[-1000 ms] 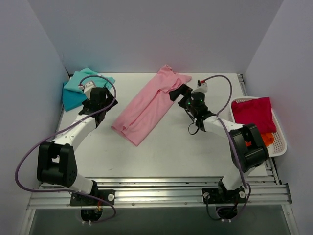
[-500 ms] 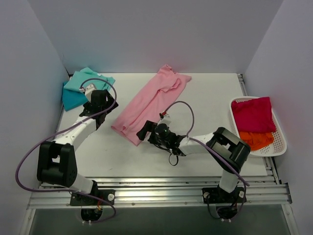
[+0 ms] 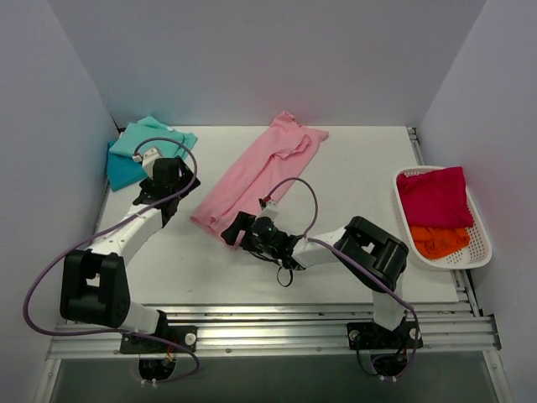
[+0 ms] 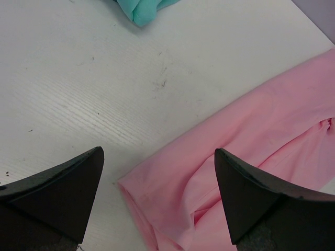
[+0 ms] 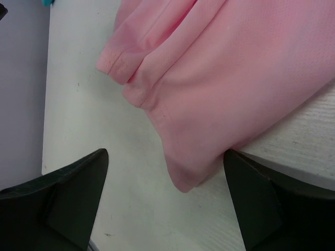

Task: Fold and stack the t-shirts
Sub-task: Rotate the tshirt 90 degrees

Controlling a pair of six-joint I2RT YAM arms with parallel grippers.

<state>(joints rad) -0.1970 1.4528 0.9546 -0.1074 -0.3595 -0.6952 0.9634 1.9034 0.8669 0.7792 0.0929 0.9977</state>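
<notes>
A light pink t-shirt (image 3: 260,176), folded lengthwise, lies diagonally across the middle of the table. My right gripper (image 3: 236,228) is open and low at its near hem. In the right wrist view the hem corner (image 5: 184,178) lies between the open fingers, around the gripper's midpoint (image 5: 166,157). My left gripper (image 3: 174,186) is open and empty, left of the shirt. Its wrist view shows the pink shirt's (image 4: 251,141) left hem corner below the open gripper (image 4: 158,156). Folded mint green (image 3: 141,141) and teal blue (image 3: 124,170) shirts lie at the back left. The mint one also shows in the left wrist view (image 4: 142,9).
A white lattice basket (image 3: 478,243) at the right table edge holds a crimson red shirt (image 3: 435,195) on top of an orange one (image 3: 438,240). White walls close in the table on the left, back and right.
My right arm has swung from the shirt's far end down to its near hem, then edged slightly left. The left arm has barely moved.
</notes>
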